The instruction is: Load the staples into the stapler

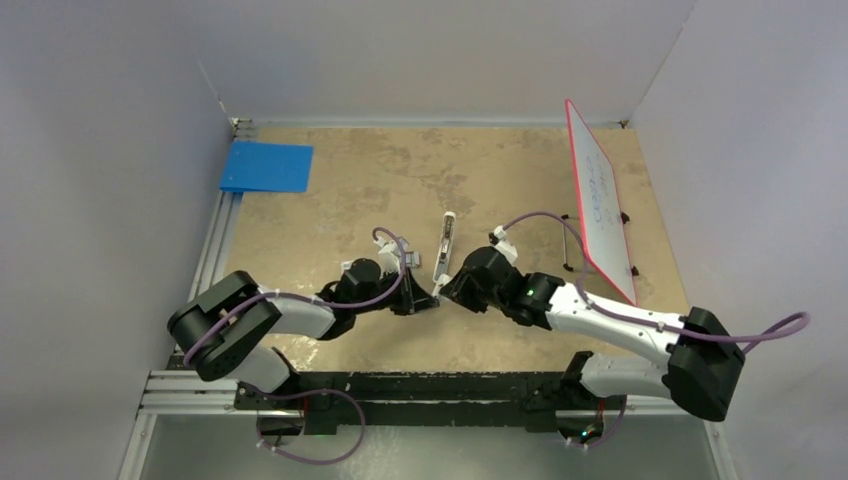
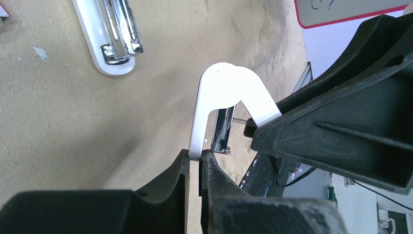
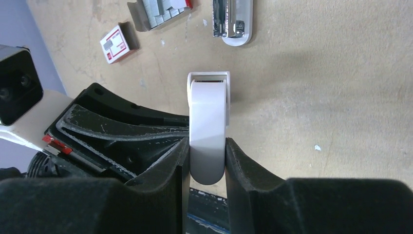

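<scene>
One mottled tan table (image 1: 330, 200) carries one propped red-edged whiteboard (image 1: 600, 205) and one flat blue sheet (image 1: 266, 167). Two grippers meet mid-table at one slim white bar-shaped stapler (image 1: 446, 240), held open in the air, apart from another white stapler lying on the table. The left gripper (image 2: 196, 157) pinches the thin edge of the held stapler's base, and the right gripper (image 3: 208, 146) clamps the cover's rounded end. One small red-and-white box (image 3: 117, 43) and one grey metallic block of staples (image 3: 158, 12) lie near the stapler on the table.
</scene>
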`<state>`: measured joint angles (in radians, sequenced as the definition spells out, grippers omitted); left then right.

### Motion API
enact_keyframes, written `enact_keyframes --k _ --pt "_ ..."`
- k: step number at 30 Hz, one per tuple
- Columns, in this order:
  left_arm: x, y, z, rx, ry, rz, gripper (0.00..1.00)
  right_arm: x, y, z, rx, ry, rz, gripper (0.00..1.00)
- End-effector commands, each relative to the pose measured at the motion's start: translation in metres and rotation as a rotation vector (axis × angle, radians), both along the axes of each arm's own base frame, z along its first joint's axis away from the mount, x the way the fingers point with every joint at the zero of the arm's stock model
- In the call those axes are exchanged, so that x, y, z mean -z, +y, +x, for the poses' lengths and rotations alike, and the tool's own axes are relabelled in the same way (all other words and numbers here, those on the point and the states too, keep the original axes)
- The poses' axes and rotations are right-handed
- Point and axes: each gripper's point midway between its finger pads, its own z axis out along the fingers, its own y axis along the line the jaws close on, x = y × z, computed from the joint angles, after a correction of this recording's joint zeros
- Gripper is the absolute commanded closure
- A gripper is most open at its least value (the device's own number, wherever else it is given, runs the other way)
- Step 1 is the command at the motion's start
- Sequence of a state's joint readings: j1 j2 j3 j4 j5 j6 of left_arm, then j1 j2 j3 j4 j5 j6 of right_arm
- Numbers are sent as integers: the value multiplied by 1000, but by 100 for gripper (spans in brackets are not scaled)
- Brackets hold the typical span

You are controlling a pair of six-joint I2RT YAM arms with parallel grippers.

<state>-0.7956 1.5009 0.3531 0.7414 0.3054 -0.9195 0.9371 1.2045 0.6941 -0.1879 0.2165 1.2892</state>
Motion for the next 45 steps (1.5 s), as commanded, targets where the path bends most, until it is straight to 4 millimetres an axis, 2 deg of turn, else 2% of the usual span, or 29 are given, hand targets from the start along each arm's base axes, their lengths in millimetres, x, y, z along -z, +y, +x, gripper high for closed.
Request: enact_keyframes --k 1,9,14,20,25,28,31,38,42,45 --pt "4 10 0 -15 -70 40 100 -32 -8 14 114 -56 46 68" --pt "-1 10 -8 8 -91 39 100 -32 -22 22 199 -76 12 61" --pt "-3 9 -10 4 -66 24 100 -31 -20 32 177 -136 -31 58" --pt "-13 2 -7 -48 77 11 100 -26 6 13 24 -177 -67 37" --pt "-12 2 -2 -83 154 15 100 -15 22 -2 -13 -150 -63 35" --pt "-13 1 -4 -70 177 0 100 -7 30 -7 -32 -132 -57 38" --pt "-17 -2 -6 -54 180 -19 100 2 30 -5 -12 -115 -93 46" --pt "-18 1 -11 -37 171 -31 100 -2 28 6 75 -135 -80 59" --pt "-14 4 -13 -37 172 -24 100 -4 27 3 83 -117 -66 74" --pt "-10 5 -15 -28 168 -17 100 -8 18 4 123 -113 -77 77"
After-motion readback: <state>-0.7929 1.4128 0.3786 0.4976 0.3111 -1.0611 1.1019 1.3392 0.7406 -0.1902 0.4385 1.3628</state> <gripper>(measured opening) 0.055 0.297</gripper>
